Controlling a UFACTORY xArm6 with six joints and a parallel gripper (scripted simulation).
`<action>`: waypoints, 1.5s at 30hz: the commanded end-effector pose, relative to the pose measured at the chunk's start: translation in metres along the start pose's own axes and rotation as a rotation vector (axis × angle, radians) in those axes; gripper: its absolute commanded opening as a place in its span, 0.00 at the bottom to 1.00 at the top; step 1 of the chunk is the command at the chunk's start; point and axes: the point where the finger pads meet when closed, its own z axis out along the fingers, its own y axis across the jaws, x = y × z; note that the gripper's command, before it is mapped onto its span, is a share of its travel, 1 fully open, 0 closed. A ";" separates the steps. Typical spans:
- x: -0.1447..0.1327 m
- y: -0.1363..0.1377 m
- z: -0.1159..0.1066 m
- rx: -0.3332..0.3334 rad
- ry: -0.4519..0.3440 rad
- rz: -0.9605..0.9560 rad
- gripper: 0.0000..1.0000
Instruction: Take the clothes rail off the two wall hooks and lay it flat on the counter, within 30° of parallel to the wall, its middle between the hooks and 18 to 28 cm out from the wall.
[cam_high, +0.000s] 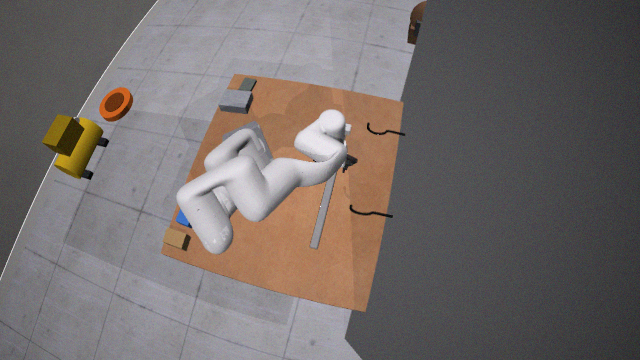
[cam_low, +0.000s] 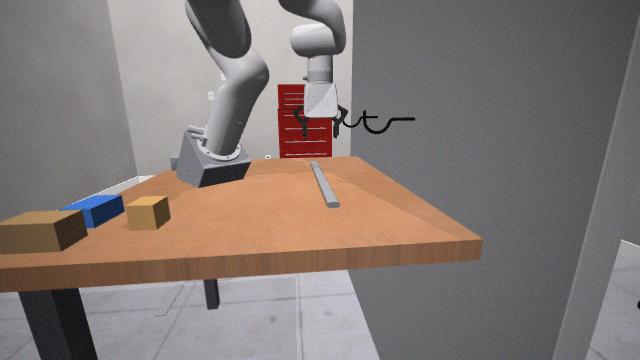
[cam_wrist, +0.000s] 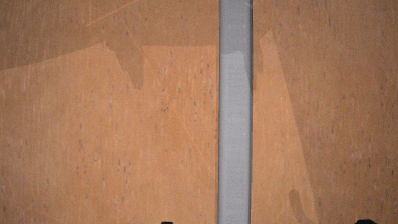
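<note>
The grey clothes rail (cam_high: 322, 210) lies flat on the wooden counter (cam_high: 285, 200), roughly parallel to the dark wall and out from it. It also shows in the side view (cam_low: 324, 184) and runs top to bottom in the wrist view (cam_wrist: 235, 115). Two black wall hooks (cam_high: 384, 131) (cam_high: 370, 212) stick out from the wall and are empty. My gripper (cam_low: 320, 127) is open and empty, well above the rail's far part; only its fingertips show at the bottom edge of the wrist view.
A blue block (cam_low: 95, 209) and two tan blocks (cam_low: 147, 212) (cam_low: 40, 231) sit near the counter's left front. Grey blocks (cam_high: 235, 100) sit at the far corner. The arm's base (cam_low: 210, 162) stands on the counter. The wall (cam_low: 475, 150) bounds the right side.
</note>
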 end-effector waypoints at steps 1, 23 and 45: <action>0.000 0.001 -0.001 -0.002 0.002 0.001 1.00; 0.000 -0.025 -0.059 -0.001 0.002 0.001 1.00; 0.000 -0.050 -0.113 0.000 0.002 0.001 1.00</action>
